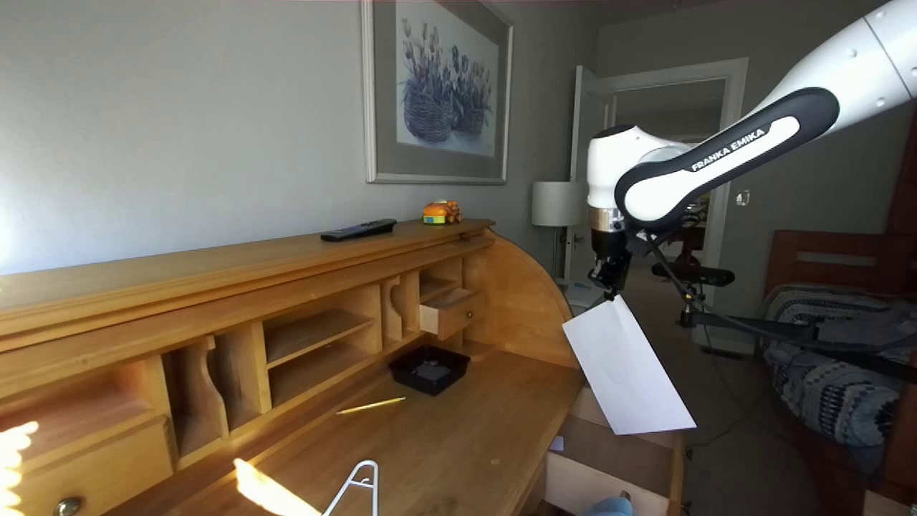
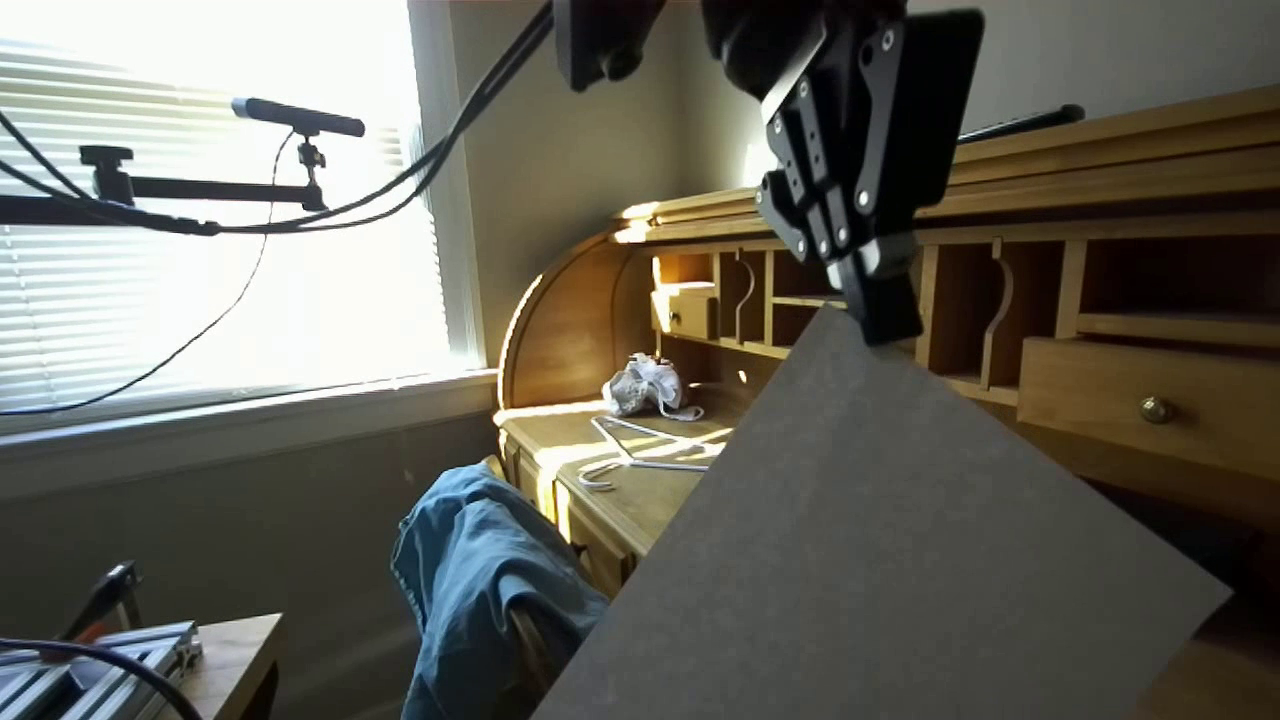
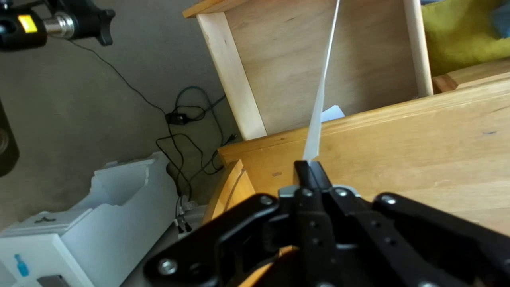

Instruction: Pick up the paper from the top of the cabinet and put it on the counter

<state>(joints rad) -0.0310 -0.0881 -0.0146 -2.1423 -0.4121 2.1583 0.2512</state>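
The paper is a plain white sheet (image 1: 627,376) that hangs tilted from one corner, beside the right end of the desk in an exterior view. It looks grey and large in an exterior view (image 2: 880,540) and shows nearly edge-on in the wrist view (image 3: 313,139). My gripper (image 1: 610,294) is shut on that corner; the fingertips also show in an exterior view (image 2: 880,310) and in the wrist view (image 3: 308,169). The cabinet is a honey-coloured wooden desk unit (image 1: 473,430) with a high top ledge, cubbyholes and a lower flat surface. The paper hangs near that surface's edge, over an open drawer.
A black tray (image 1: 430,369), a pencil (image 1: 371,406) and a white hanger (image 1: 358,487) lie on the desk surface. A remote (image 1: 358,230) and an orange toy (image 1: 442,212) sit on the top ledge. An open drawer (image 3: 318,59) juts out. A blue cloth (image 2: 490,580) drapes a chair.
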